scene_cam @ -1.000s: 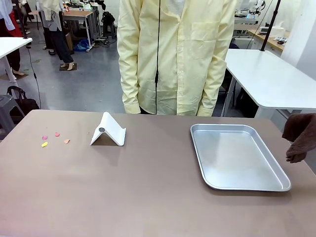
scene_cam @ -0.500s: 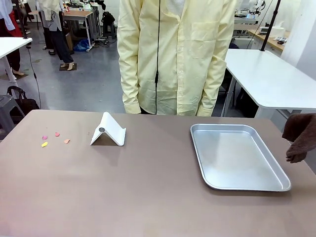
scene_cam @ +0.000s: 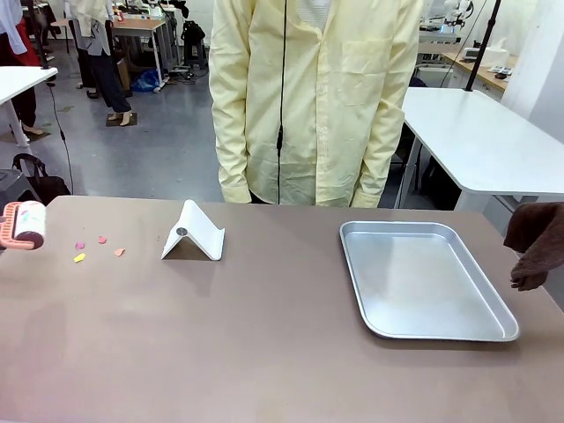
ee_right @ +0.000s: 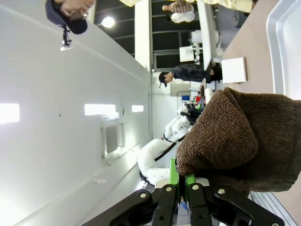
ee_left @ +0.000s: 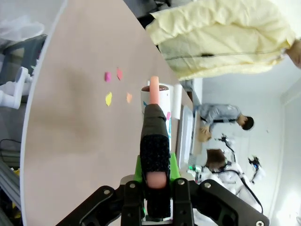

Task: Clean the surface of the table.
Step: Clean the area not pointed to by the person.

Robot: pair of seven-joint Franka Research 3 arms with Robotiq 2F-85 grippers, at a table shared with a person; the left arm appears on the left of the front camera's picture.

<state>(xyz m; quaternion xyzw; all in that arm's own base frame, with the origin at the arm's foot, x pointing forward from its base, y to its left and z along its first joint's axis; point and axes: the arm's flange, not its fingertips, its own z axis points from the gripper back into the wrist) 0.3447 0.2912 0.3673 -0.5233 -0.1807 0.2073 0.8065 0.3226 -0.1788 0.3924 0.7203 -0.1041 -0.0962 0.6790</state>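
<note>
As wrist views reveal, left jaws clamp lint roller (ee_left: 154, 120), right jaws brown cloth (ee_right: 235, 129).

brown cloth (ee_right: 235, 134) in the right end effector (ee_right: 181, 182) — tray (ee_right: 272, 37) beyond

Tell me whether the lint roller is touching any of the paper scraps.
Apart. The front view shows a strip of bare table between the lint roller and the nearest paper scraps.

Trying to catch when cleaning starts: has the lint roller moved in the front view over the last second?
Yes. The lint roller has come in from the left edge, toward the coloured scraps on the table.
</note>
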